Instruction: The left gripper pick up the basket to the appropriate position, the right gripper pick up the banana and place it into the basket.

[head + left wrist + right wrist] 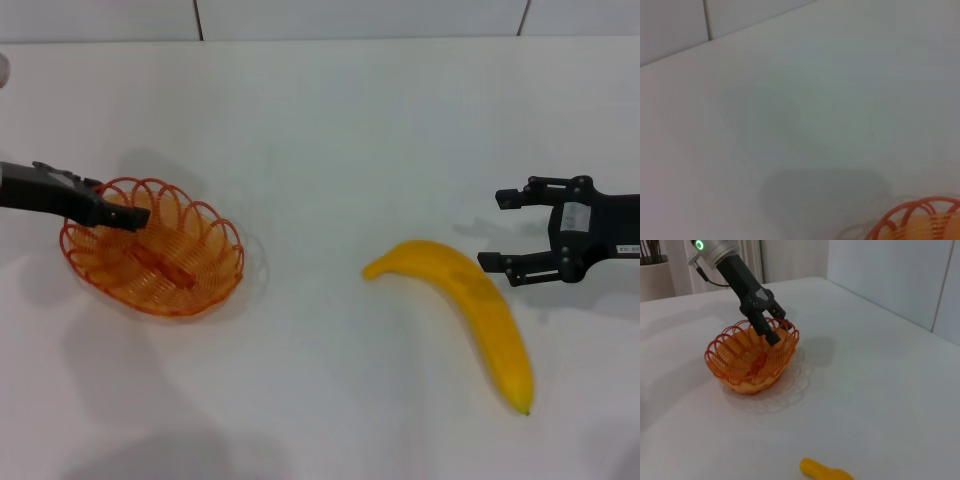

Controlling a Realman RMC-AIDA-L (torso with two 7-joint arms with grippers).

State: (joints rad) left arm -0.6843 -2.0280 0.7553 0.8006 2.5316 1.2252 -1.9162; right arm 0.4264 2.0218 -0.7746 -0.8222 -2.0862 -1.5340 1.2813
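I see my left gripper (135, 216) reaching open into the basket (190, 285). My right gripper (497, 230) is spread, near the banana (478, 312).

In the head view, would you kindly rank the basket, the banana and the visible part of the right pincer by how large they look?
1. Basket and banana: similar span, and the basket looks broader, so I won't rank them.
2. Right pincer: smallest, though cut off by the picture's edge. Its fingers are spread, beside the banana.
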